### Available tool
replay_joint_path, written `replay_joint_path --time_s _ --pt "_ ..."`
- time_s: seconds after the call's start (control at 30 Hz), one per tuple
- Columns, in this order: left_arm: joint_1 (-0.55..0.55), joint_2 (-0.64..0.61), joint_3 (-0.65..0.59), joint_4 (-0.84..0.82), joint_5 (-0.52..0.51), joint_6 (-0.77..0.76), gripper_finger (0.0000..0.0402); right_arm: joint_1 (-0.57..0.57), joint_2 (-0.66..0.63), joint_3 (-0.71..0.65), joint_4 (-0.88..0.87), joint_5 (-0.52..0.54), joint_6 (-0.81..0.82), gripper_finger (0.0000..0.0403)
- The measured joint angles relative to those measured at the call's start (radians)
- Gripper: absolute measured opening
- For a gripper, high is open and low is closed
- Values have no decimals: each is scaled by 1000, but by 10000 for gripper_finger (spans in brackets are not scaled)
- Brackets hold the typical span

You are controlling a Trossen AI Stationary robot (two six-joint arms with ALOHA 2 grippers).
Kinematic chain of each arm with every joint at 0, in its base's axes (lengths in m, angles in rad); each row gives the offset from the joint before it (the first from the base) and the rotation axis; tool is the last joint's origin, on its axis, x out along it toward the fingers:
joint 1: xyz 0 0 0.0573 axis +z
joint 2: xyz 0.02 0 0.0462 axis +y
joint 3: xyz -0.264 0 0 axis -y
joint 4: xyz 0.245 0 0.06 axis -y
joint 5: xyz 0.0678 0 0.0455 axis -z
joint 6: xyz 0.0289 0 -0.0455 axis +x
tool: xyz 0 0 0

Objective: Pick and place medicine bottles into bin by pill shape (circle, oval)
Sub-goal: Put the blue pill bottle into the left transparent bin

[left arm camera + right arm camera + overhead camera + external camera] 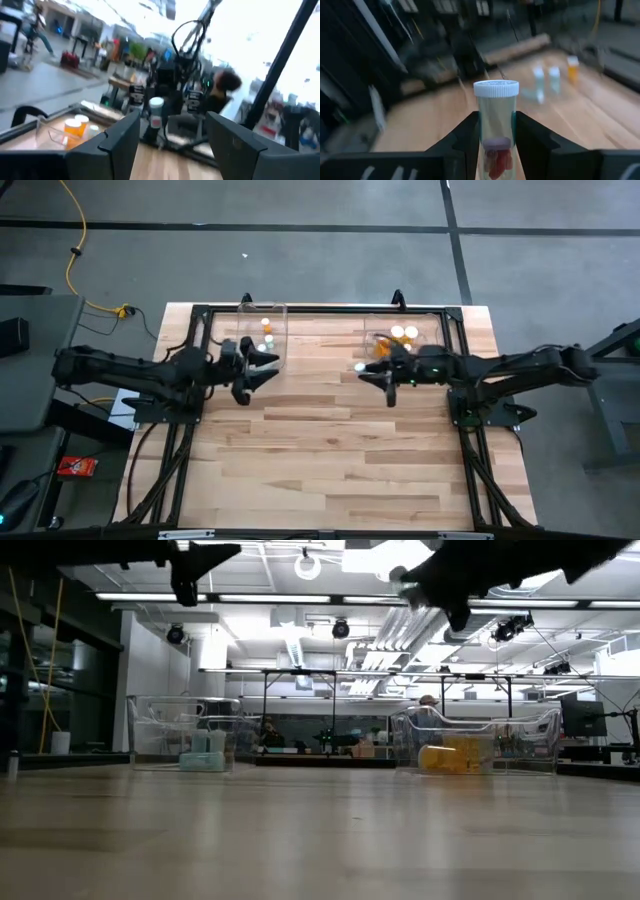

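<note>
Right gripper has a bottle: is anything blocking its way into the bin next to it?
Nothing visible does. The right gripper is shut on a clear bottle with a white cap, raised above the table beside the right bin. That bin is open-topped and already holds amber bottles; no object lies between.

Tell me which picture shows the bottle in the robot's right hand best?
The right wrist view: the clear bottle stands big between the right hand's fingers, reddish pills inside. The high view shows only a white dot, the left wrist view a small far bottle, the low view no clear bottle.
</note>
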Motion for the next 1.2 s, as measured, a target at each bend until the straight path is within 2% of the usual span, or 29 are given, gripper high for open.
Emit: replay_joint_path --time_s 0.07,0.17,0.6,0.67,0.8,0.9,0.97,1.1,1.2 --pt "-16 -1 -44 88 -37 3 213 9 -29 -59 138 7 16 99" --pt "-30 -1 -65 115 -56 19 213 19 -57 -99 229 9 13 99" --pt "-39 6 -66 94 -47 32 213 20 -62 -94 226 13 -5 99" --pt "-39 6 -66 94 -47 26 213 21 -62 -84 199 69 7 99" --pt "-39 6 -66 94 -57 26 213 -2 -60 17 7 302 16 99" --pt "-39 6 -66 94 -69 26 213 -56 -50 126 -225 412 19 99" --pt "-39 6 -66 94 -70 26 213 -110 -36 193 -404 447 59 99" --pt "-39 6 -66 94 -70 26 213 -248 11 290 -749 449 185 99" --pt "-39 6 -66 94 -79 26 213 -354 45 300 -910 428 245 99"
